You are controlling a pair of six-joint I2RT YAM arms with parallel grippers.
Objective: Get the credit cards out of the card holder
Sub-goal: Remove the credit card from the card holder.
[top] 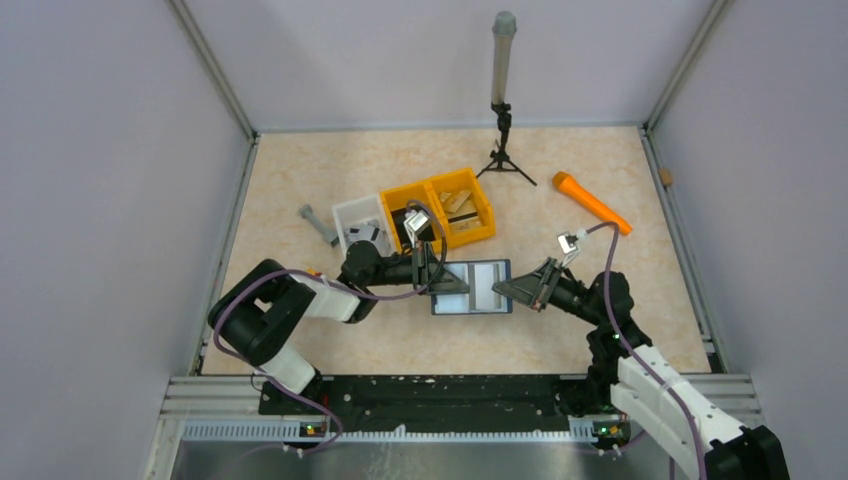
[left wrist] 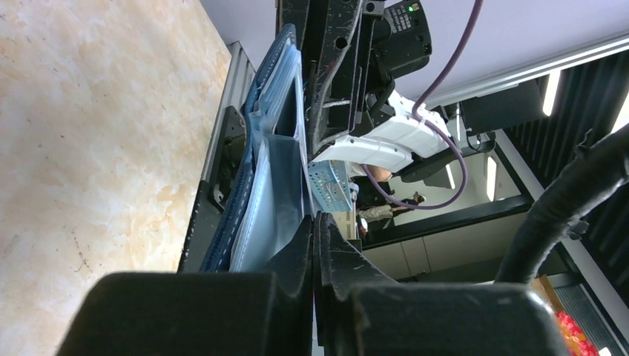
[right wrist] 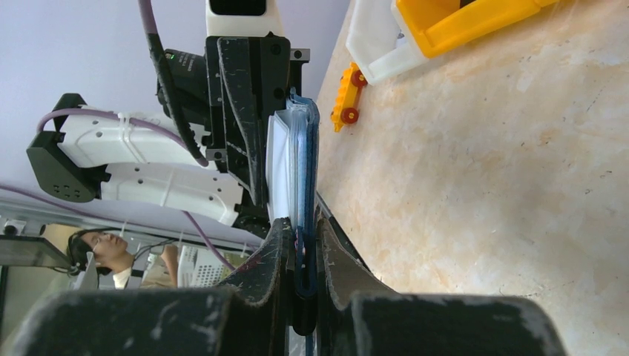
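The card holder [top: 482, 287] hangs open well above the table between my two arms, its pale grey-blue pocketed faces up. My right gripper [top: 514, 291] is shut on its right edge; in the right wrist view the navy edge [right wrist: 304, 170] sits pinched between the fingers of that gripper [right wrist: 300, 226]. My left gripper [top: 446, 282] reaches over the holder's left half. In the left wrist view its jaws [left wrist: 313, 222] are pressed together, with the holder's pale pocket [left wrist: 263, 185] beside the left finger. I cannot tell whether anything thin is pinched there. A gold card with a black stripe shows in the yellow bin.
A yellow two-compartment bin [top: 446, 209] and a white bin [top: 358, 216] stand just behind the holder. A grey bolt-like piece [top: 318, 224] lies to their left. An orange tool [top: 592, 202] lies at back right, a tripod stand [top: 502, 130] at the back. A small yellow toy car [right wrist: 345, 93] is near the white bin.
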